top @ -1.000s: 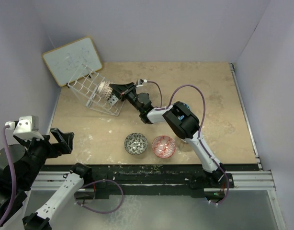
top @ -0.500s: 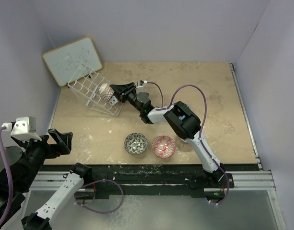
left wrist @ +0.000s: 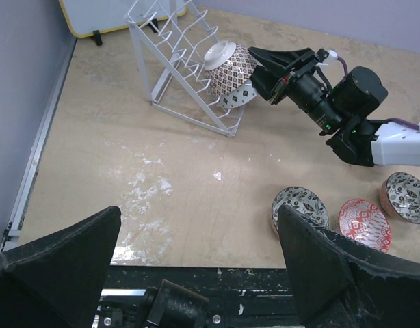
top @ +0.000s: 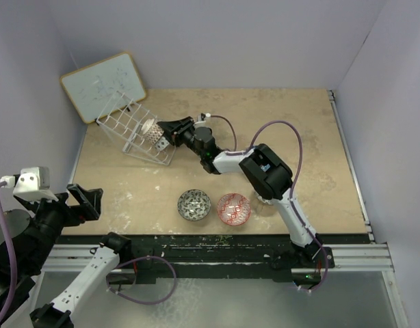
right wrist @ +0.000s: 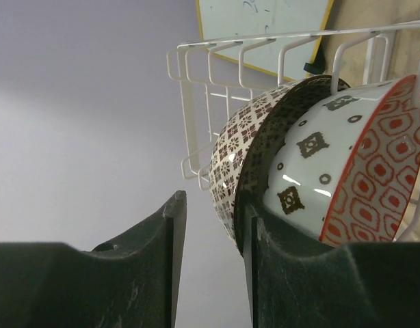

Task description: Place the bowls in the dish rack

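Note:
The white wire dish rack (top: pixel 131 126) stands tilted at the back left. A brown-and-white patterned bowl (right wrist: pixel 241 150) sits in it, nested over a red-pink bowl (right wrist: pixel 374 150). My right gripper (right wrist: pixel 211 205) is at the rack with its jaws apart. One finger (right wrist: pixel 268 253) lies against the patterned bowl's rim; the other stands clear of its outer wall. A grey bowl (top: pixel 194 204) and a red-pink bowl (top: pixel 233 208) lie at the table's near edge. A third patterned bowl (left wrist: pixel 407 197) shows in the left wrist view. My left gripper (left wrist: pixel 196 266) is open and empty off the near-left corner.
A whiteboard with a wooden frame (top: pixel 104 83) leans at the back left behind the rack. The right arm (top: pixel 265 174) stretches across the middle of the table above the near bowls. Walls close in on three sides.
My right wrist has turned slightly at the rack, and the patterned bowl sits about where it was. My left arm has drifted slightly left.

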`<state>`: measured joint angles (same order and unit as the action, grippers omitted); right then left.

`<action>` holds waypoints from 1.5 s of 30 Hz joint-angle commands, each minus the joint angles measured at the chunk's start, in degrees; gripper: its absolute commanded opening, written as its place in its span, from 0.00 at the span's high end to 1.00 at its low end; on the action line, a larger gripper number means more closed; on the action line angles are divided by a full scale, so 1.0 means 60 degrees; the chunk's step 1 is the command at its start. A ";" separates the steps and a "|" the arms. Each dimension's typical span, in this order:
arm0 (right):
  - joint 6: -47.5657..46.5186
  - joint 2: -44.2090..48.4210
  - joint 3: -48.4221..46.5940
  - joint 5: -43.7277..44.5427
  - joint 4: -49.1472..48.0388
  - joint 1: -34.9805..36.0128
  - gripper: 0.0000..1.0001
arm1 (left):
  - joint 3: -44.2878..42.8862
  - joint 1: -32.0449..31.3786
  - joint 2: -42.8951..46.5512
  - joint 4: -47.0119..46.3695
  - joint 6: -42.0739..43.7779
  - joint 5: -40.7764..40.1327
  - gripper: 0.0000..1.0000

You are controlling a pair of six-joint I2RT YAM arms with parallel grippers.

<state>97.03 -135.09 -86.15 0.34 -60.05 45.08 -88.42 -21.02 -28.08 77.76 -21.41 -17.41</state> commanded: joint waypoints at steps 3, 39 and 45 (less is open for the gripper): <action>-0.0401 0.1059 -0.0003 -0.0188 0.0905 -0.0039 0.60 | -0.0248 0.0034 0.0107 -0.0027 0.0033 -0.0174 0.01; -0.1966 0.3288 0.1241 0.0150 0.3800 -0.0189 0.59 | -0.0120 0.0043 0.0182 -0.0079 -0.0043 -0.0244 0.01; -0.3724 0.4525 0.1670 0.0643 0.4968 -0.0193 0.59 | -0.0159 0.0033 0.0107 -0.0074 -0.0010 -0.0259 0.01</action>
<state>83.64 -115.68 -77.21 0.84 -34.59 44.18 -88.66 -21.02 -27.27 78.89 -21.47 -18.26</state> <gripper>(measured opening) 0.406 0.990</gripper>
